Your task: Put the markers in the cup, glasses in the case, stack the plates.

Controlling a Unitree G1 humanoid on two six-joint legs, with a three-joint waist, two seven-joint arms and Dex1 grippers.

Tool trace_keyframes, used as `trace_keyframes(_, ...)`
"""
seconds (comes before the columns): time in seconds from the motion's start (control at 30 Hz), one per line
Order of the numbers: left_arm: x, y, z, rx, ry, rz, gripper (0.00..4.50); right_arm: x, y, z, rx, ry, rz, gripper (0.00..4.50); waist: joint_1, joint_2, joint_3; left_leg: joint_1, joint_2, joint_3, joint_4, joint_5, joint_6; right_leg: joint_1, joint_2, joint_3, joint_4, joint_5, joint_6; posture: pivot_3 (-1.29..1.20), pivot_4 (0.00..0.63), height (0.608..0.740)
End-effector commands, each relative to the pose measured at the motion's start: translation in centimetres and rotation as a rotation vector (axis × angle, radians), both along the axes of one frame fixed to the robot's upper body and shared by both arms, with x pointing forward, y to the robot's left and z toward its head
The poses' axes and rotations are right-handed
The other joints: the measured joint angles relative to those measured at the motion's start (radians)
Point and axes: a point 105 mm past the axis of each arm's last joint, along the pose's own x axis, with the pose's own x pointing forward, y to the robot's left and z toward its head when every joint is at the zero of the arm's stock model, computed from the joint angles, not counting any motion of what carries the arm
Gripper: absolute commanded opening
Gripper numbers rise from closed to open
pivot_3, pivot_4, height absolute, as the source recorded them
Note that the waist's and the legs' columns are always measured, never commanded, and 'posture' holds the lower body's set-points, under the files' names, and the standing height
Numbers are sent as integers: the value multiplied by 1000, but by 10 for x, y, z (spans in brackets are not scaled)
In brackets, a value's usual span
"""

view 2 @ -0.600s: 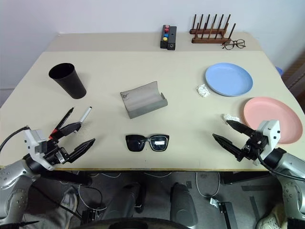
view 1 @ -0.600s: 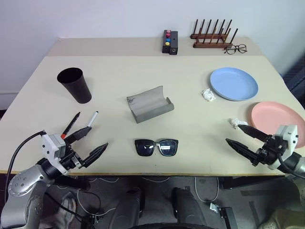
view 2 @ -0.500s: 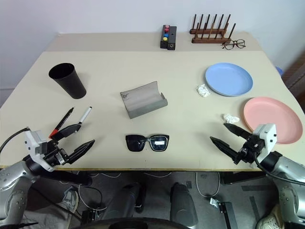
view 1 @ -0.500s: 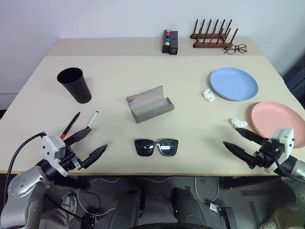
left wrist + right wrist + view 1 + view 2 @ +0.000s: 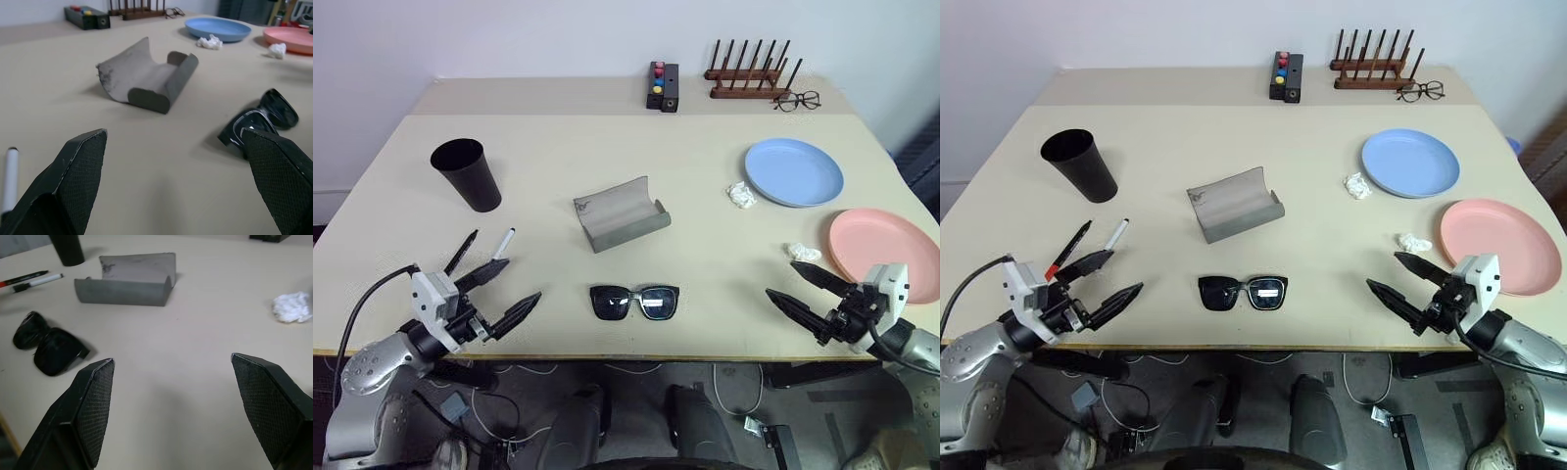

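Beige desk (image 5: pixel 705 255) carried everything, nothing held. Left gripper (image 5: pixel 504 289) hovered at the near left edge with its fingers spread wide and empty; right gripper (image 5: pixel 803 289) did the same at the near right edge, also open and empty. The two markers (image 5: pixel 480 250), one red-ended and one white-ended, lay side by side flat on the desk just beyond the left gripper, not touching it. The black cup (image 5: pixel 468 174) stood upright farther beyond the markers, well apart from that gripper. The black sunglasses (image 5: pixel 634 301) lay between the two grippers near the front edge, closer to the left one. The grey case (image 5: pixel 621 212) sat open beyond the sunglasses, lid up. The pink plate (image 5: pixel 883 250) lay just beyond the right gripper, and the blue plate (image 5: pixel 794 171) farther beyond it, the two plates apart, not stacked. One crumpled white scrap (image 5: pixel 804 253) lay near the right gripper's fingertips, another (image 5: pixel 741 195) beside the blue plate.
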Motion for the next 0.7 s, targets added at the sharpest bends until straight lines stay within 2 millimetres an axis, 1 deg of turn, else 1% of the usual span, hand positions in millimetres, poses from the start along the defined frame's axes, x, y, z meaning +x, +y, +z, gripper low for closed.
trace_keyframes(0.03, -1, 3, 9, 25, -39, 3, 4500, 5, 10, 7, -12, -43, 39, 3865, -4, 0, 0, 0, 0, 0, 0, 0, 0, 0, 0, 0, 0, 0, 0, 0, 150, 740)
trace_keyframes(0.1, 0, 9, 10, 27, -36, 13, 4500, 8, 15, 11, -7, -51, 57, 3865, -2, 0, 0, 0, 0, 0, 0, 0, 0, 0, 0, 0, 0, 0, 0, 0, 150, 740)
trace_keyframes(0.17, -1, 16, 2, 62, -29, 47, 4500, 10, 12, 6, -8, -45, 38, 3865, -3, 0, 0, 0, 0, 1, -1, 0, 0, -1, 0, 0, 0, 0, 0, 0, 150, 740)
trace_keyframes(0.2, -1, 18, 2, 63, -32, 63, 4500, 9, 13, 4, -21, -41, 47, 3865, -2, 0, 0, 0, 0, 1, -1, 0, 0, -1, 0, 0, 0, 0, 0, 0, 150, 740)
trace_keyframes(0.23, -1, 18, 6, 36, -33, 75, 4500, 9, 13, 5, -12, -37, 51, 3865, -1, 0, 0, 0, 0, 1, -1, 0, 0, -1, 0, 0, 0, 0, 0, 0, 150, 740)
trace_keyframes(0.3, -4, 14, 4, 34, -21, 55, 4500, 9, 11, 6, -17, -37, 59, 3865, 2, 0, 0, 0, 0, 1, -1, 0, 0, -1, 0, 0, 0, 0, 0, 0, 150, 740)
trace_keyframes(0.37, -4, 15, 2, 47, -16, 53, 4500, 10, 8, 6, -21, -38, 55, 3865, 4, 0, 0, 0, 0, 1, 0, 0, 0, 0, 0, 0, 0, 0, 0, 0, 150, 740)
trace_keyframes(0.43, -1, 15, 5, 17, -13, 74, 4500, 12, 5, 7, -27, -43, 53, 3865, 4, 0, 0, 0, 0, 1, 0, 0, 0, 0, 0, 0, 0, 0, 0, 0, 150, 740)
trace_keyframes(0.5, 5, 20, 9, -48, 6, 138, 4500, 14, 5, 9, -29, -54, 55, 3865, 3, 0, 0, 0, 1, 1, 0, 0, 0, 0, 0, 0, 0, 0, 0, 0, 150, 740)
trace_keyframes(0.6, 19, 31, 17, -161, 52, 262, 4500, 19, 11, 14, -33, -73, 79, 3865, 1, 0, 0, 0, 1, 1, 0, 0, 0, 0, 0, -1, 1, 0, 0, 0, 150, 740)
trace_keyframes(0.67, 27, 32, 25, -220, 92, 315, 4500, 24, 18, 18, -69, -82, 115, 3865, 1, 0, 0, 0, 1, 0, 0, 0, 0, 0, 1, -1, 1, 0, 0, 0, 150, 740)
trace_keyframes(0.7, 33, 34, 29, -241, 108, 366, 4500, 27, 25, 20, -95, -85, 154, 3865, 0, 0, 0, 1, 1, 0, 1, 0, 0, 0, 2, -1, 2, 0, 0, 0, 150, 740)
